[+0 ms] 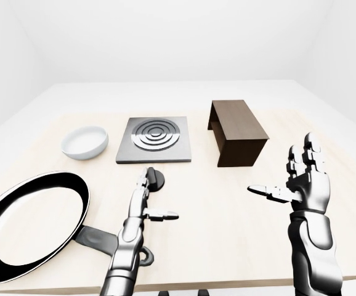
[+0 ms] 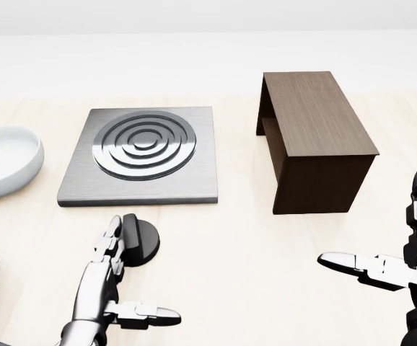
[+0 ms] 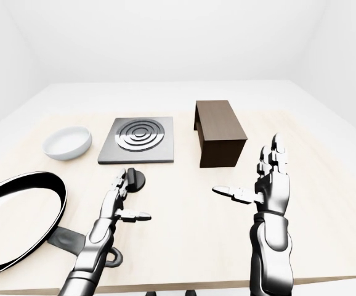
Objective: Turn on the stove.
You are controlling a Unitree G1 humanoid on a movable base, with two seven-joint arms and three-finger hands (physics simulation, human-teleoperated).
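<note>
The stove is a square steel plate [image 2: 140, 155] with ring burners, lying at the upper left of the head view. Just below it sits its black round knob [image 2: 145, 241] on the wooden table. My left hand [image 2: 133, 277] reaches up from the bottom, open, with its fingertips [image 2: 113, 234] at the knob's left edge and its thumb pointing right; the fingers are not closed round the knob. My right hand [image 2: 385, 241] hovers open at the right edge, holding nothing.
A white bowl [image 2: 3, 160] stands left of the stove. A dark wooden box [image 2: 317, 137] stands to its right. A black frying pan [image 1: 33, 222] lies at the lower left, its handle beside my left forearm.
</note>
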